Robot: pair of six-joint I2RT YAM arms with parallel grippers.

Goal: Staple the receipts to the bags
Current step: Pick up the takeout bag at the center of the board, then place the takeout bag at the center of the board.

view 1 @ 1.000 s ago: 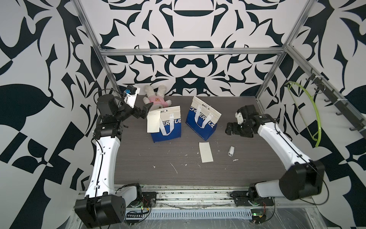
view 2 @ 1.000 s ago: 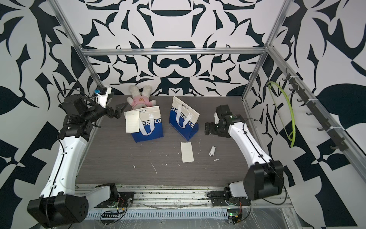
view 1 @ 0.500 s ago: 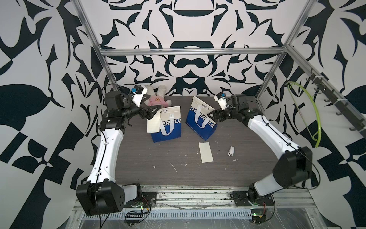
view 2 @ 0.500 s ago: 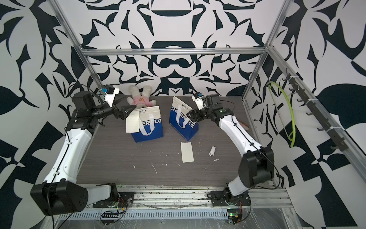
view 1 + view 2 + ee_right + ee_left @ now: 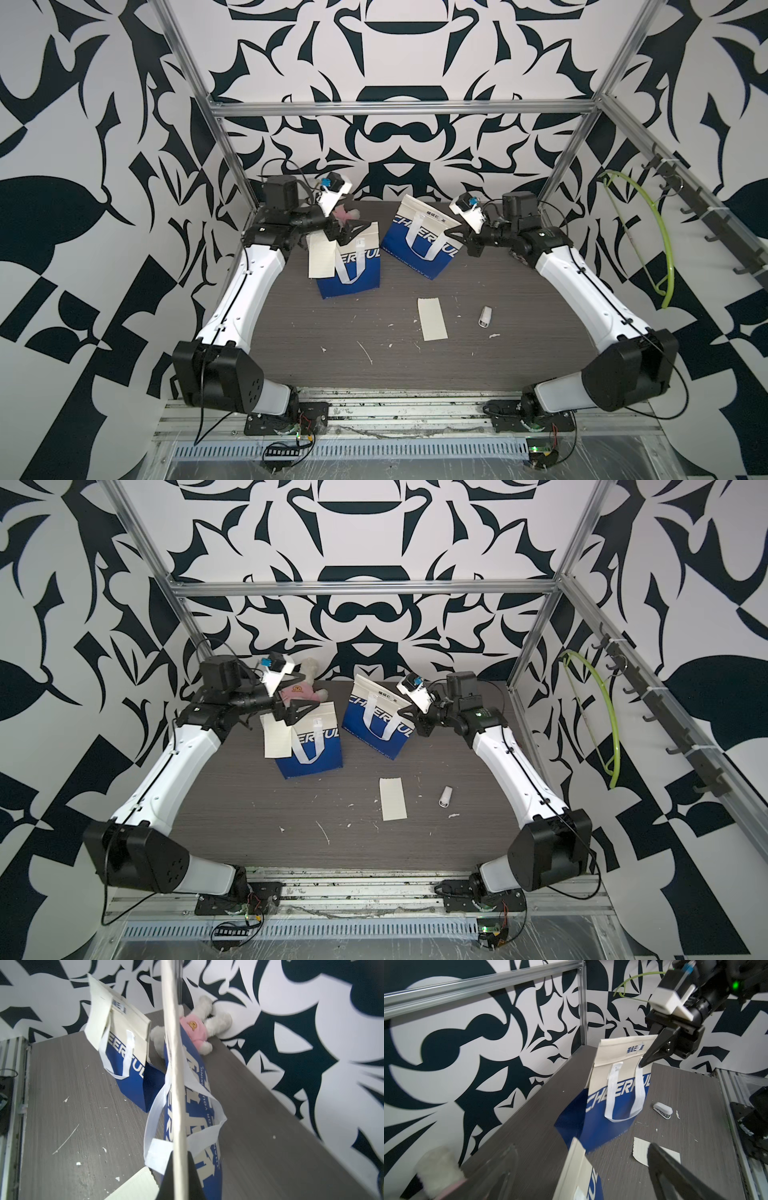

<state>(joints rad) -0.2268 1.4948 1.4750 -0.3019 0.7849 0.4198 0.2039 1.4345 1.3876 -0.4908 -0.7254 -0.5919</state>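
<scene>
Bags are where both my arms have just arrived. A second ago my right gripper (image 5: 642,1064) hung open out at the side of the table; now its jaws are pinched shut on the top edge of the right bag (image 5: 417,249), at the corner nearest my wrist. In the right wrist view the cream rim runs up between the fingers. My left gripper (image 5: 353,232) has swung in too, but its jaws are spread as wide as before, standing either side of the top edge of the left bag (image 5: 357,272) without closing. Only the right bag seems to have shifted.

I take this to mean the right bag is now held ready for its slip. The left bag already carries a hanging receipt (image 5: 321,259) at its top corner. The loose receipt (image 5: 432,319) lies flat on the table (image 5: 332,365) in front of the bags, with the stapler (image 5: 484,316) near it and well apart from both grippers.

The plush toy (image 5: 301,692) lies just behind my left gripper, and the table's back edge is close behind both bags, so there is little room rearward. A gap separates the bags. The front half of the table holds only the loose receipt, the stapler and paper scraps (image 5: 365,352), so that is my room to move
</scene>
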